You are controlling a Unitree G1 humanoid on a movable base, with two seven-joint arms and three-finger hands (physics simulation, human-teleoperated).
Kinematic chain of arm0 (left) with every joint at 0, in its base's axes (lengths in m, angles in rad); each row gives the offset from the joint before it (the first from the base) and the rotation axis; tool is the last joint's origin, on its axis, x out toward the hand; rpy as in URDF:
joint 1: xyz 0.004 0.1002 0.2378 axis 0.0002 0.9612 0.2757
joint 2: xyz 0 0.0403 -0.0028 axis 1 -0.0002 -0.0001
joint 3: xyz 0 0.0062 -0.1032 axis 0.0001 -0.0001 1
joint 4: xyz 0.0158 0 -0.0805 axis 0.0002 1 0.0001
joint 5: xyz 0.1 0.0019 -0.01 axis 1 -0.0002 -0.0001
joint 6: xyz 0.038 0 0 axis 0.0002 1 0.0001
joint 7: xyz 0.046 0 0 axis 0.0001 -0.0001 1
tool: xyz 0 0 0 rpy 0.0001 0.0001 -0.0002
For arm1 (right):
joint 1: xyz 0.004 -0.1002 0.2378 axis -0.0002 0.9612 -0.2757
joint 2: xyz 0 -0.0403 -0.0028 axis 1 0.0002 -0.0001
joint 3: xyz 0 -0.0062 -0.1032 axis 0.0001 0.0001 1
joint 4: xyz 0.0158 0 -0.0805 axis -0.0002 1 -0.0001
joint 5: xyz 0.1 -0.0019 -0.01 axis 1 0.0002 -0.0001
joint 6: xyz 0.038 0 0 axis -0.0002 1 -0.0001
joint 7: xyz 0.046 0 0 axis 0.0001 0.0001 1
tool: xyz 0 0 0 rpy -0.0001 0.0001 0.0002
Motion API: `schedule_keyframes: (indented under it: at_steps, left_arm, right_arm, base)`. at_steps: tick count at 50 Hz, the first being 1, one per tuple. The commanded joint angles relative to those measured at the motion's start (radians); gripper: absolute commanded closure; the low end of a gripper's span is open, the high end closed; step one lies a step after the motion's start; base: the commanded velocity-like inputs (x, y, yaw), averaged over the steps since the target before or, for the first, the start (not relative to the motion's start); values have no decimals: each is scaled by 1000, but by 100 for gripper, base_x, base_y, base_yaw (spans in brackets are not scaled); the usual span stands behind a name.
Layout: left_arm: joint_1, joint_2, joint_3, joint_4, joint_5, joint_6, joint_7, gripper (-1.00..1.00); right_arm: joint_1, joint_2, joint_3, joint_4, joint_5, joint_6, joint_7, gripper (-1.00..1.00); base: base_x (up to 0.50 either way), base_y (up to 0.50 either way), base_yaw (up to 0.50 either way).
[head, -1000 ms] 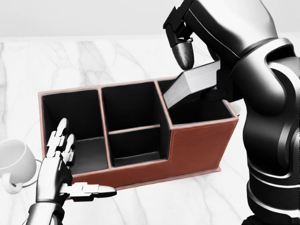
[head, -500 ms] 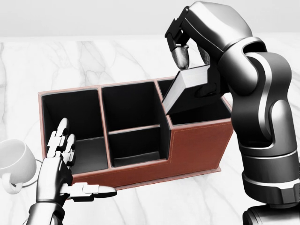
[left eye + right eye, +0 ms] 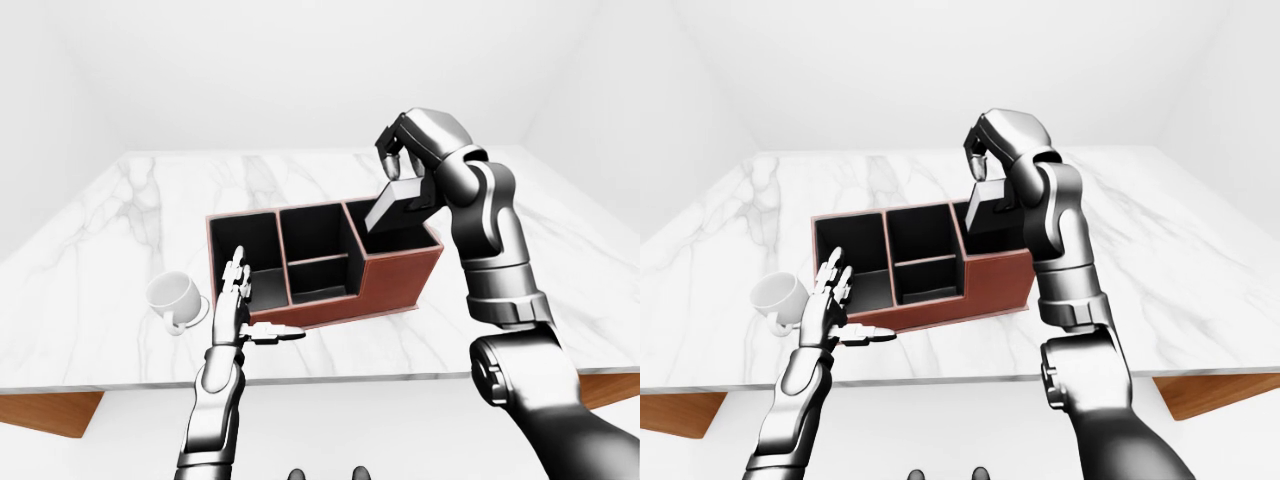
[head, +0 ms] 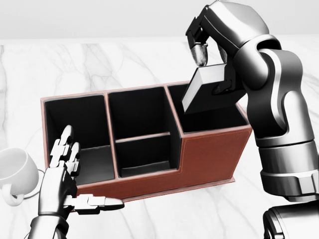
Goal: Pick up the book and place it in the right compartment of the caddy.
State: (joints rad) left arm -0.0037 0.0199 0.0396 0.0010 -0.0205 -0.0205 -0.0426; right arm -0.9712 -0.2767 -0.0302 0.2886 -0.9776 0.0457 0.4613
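Note:
The grey book [image 4: 205,85] hangs tilted over the right compartment [image 4: 214,119] of the red-brown caddy [image 4: 209,154], its lower corner just above the compartment's opening. My right hand [image 4: 212,69] is shut on the book's upper end, with fingertips [image 4: 199,52] over its top edge. My left hand [image 4: 84,174] is open and empty, its fingers spread against the caddy's lower left corner. The caddy's left [image 4: 75,124] and middle [image 4: 139,119] compartments are dark inside and look empty. The same scene shows smaller in the left-eye view, with the book [image 3: 392,208] over the caddy [image 3: 400,280].
A white mug [image 4: 15,174] lies on the marble table [image 4: 124,59] left of the caddy, close to my left hand. The table's near edge [image 3: 330,378] runs across the bottom of the eye views. My right arm [image 4: 279,124] fills the right side of the head view.
My right hand has carried the book to the right and a little up, off the divider and over the right compartment. My right arm has swung back. My left hand has not moved.

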Motion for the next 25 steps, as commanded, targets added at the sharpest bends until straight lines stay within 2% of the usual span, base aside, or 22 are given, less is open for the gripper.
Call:
schedule_keyframes:
  at_steps: [1,6,7,8,13,16,21,25]
  left_arm:
    - [2,0,0,-1,0,-3,-1,-100]
    - [2,0,0,-4,-1,0,-1,-100]
    - [2,0,1,-7,-2,5,0,-100]
    - [2,0,1,-6,-2,4,-1,-100]
    - [1,0,1,-3,-1,3,0,-100]
    - [2,0,1,-2,-1,0,0,-100]
    - [0,0,1,0,-2,1,-1,-100]
    - [-1,0,1,9,-1,-7,-1,-100]
  right_arm:
    - [-22,-5,-5,64,-6,-20,-44,100]
    - [-24,-2,0,104,-7,-34,-61,100]
    - [-22,0,-1,108,-2,-35,-61,-46]
    - [-19,1,0,105,-2,-34,-59,-95]
    - [-6,6,1,80,6,-29,-46,-100]
    - [1,15,-4,48,28,-7,-10,-100]
    - [19,7,-10,19,47,-2,1,-100]
    - [15,-2,-18,-9,67,18,22,-100]
  base:
    - [0,0,0]
    - [0,0,0]
    - [0,0,0]
    - [0,0,0]
    - [0,0,0]
    - [0,0,0]
    - [0,0,0]
    - [0,0,0]
